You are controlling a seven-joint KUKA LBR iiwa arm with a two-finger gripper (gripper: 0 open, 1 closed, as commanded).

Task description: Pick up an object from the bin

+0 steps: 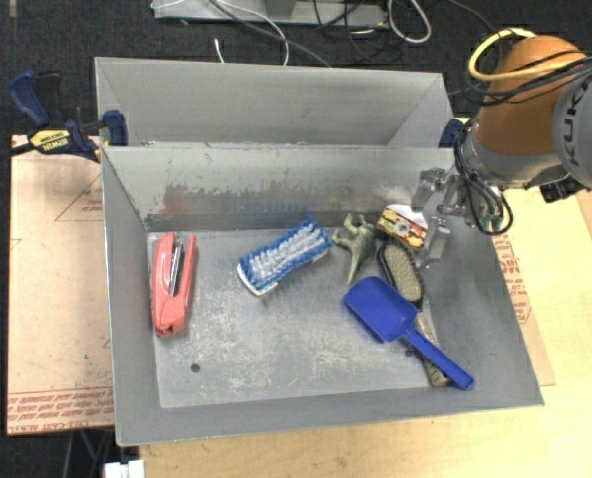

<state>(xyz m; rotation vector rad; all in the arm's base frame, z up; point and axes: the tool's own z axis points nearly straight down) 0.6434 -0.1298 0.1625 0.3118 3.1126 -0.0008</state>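
Hovering at far right of bin (pixel 276 366), gripper (pixel 434 229) sits beside small red-and-white object (pixel 404 225). Claw opening: cannot tell. Nothing visibly lifted yet.

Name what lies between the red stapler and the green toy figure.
A blue brush with white bristles, seen in the camera view.

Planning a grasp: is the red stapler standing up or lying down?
Lying down: the stapler rests lengthwise on the floor of the bin, at the left, apart from other things.
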